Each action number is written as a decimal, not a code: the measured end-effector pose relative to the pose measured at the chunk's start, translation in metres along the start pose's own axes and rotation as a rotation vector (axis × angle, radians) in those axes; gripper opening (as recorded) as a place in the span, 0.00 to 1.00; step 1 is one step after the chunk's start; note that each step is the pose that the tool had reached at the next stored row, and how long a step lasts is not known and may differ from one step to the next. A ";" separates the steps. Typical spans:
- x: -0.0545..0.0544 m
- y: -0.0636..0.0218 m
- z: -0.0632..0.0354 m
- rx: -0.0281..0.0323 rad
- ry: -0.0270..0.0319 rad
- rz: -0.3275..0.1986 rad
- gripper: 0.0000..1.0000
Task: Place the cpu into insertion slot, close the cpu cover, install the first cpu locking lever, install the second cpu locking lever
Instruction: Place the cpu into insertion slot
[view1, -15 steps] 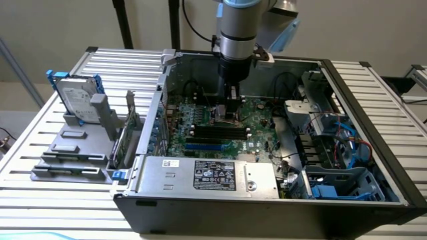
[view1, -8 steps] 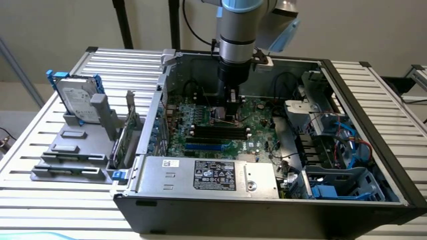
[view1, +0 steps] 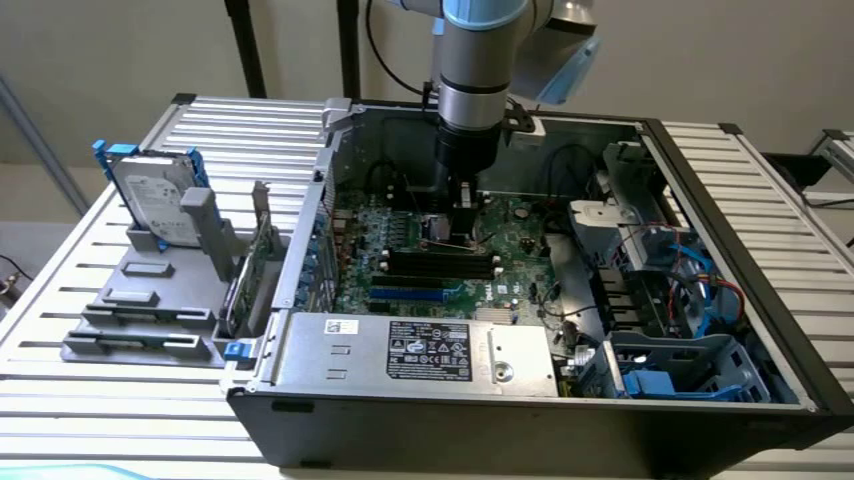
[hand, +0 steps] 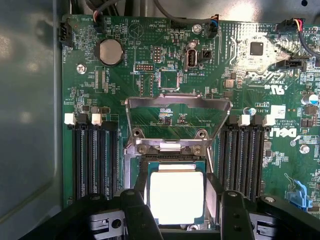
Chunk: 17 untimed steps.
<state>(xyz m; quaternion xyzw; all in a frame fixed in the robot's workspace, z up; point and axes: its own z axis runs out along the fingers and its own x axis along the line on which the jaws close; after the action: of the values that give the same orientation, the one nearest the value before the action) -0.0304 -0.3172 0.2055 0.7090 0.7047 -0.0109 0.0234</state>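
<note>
The end effector (hand: 185, 212) hangs low inside the open computer case (view1: 534, 445). Its two black fingers (hand: 141, 215) stand wide apart, one on each side of the cpu (hand: 176, 196), and neither is clamped on it. Whether a finger brushes the chip's edge I cannot tell from here.

The cpu lies flat between those fingers, pale metal top upward. It looks seated in the insertion slot (hand: 142, 149), with a thin green border showing around it inside the silver rim.

Just beyond the slot, on the side away from the fingers, the cpu cover (hand: 177, 101) stands swung up on its hinge. The green circuit board (hand: 125, 75) is visible through its cut-out centre. Long black memory slots (hand: 92, 160) flank the socket on both sides, and a round coin battery (hand: 108, 51) sits farther off on the board.

In the exterior view the arm drops straight down into the case. There the end effector (view1: 461, 210) is poised over the middle of the board, and the case rests on a slatted metal bench (view1: 134, 400). A hard drive (view1: 150, 200) stands in a grey holder toward the exterior view's left.

I judge the first step, placing the cpu, to be at its very end, with the chip down and the fingers let go. The cover is still open, so neither lever can be set.

Any move from here calls for a clean, straight rise, since the fingers sit close to the chip's edges and a sideways drag could shift it in the socket. The raised cover just beside them also leaves little room.
</note>
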 end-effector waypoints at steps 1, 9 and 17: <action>0.000 0.0000 0.0003 0.0004 -0.0001 0.001 0.54; 0.002 0.0000 0.0008 0.0055 -0.0004 0.019 0.54; 0.005 0.0000 0.0035 0.0068 -0.0006 0.026 0.54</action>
<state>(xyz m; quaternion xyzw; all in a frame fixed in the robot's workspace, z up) -0.0303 -0.3126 0.2018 0.7182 0.6954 -0.0132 0.0213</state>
